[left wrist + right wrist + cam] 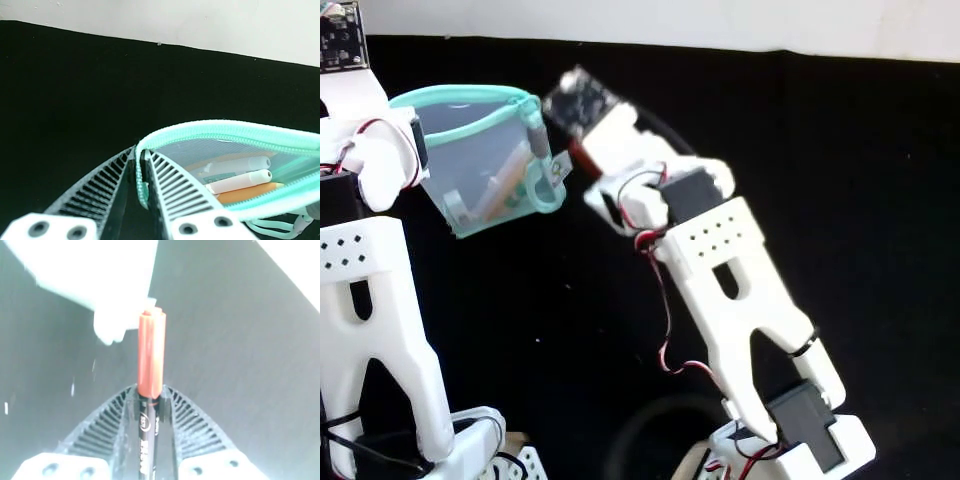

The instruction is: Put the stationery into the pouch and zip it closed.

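A clear pouch (480, 165) with a mint-green zipper hangs above the black table, its mouth open. My left gripper (141, 167) is shut on the pouch's zipper edge (141, 187) at one end. Inside lie white pens (240, 177) and an orange pencil (250, 192). My right gripper (150, 395) is shut on a marker with a red cap (151, 352), its black barrel between the jaws. The cap points at the pouch's side. In the high view the right gripper (582, 160) sits just beside the pouch's pull-tab end.
The black table (840, 180) spreads to the right and in front of the arms. A white wall (720, 20) runs along the far edge. Red and black cables (665, 300) hang under the right arm.
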`<state>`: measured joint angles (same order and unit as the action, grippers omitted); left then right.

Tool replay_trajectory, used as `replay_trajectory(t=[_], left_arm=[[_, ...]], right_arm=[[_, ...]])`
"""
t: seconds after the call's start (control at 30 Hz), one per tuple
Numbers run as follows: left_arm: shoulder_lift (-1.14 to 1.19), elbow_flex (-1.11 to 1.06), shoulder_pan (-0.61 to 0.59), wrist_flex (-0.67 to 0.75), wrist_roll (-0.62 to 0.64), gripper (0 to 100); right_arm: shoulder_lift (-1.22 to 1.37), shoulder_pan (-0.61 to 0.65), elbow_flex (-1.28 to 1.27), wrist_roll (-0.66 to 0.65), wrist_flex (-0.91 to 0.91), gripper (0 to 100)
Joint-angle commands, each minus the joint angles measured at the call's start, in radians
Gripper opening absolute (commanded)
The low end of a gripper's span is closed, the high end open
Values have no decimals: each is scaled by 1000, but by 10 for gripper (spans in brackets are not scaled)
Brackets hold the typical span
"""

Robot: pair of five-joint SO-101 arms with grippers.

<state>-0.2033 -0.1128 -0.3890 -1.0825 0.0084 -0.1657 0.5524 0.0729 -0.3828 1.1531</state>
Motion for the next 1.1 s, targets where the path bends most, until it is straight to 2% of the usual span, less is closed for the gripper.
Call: replay_trajectory(t=[0.0, 0.33, 0.67, 1.07], left_arm=[[74, -56, 4, -8, -8, 7], [74, -56, 4, -8, -8, 7], [74, -56, 4, -8, -8, 7], [74, -56, 4, -8, -8, 7]], right_arm=[[-51, -7, 145, 35, -47, 5], [65, 81, 461, 37, -96, 5], [381, 176, 1035, 38, -96, 5], [760, 199, 1616, 66, -96, 5]])
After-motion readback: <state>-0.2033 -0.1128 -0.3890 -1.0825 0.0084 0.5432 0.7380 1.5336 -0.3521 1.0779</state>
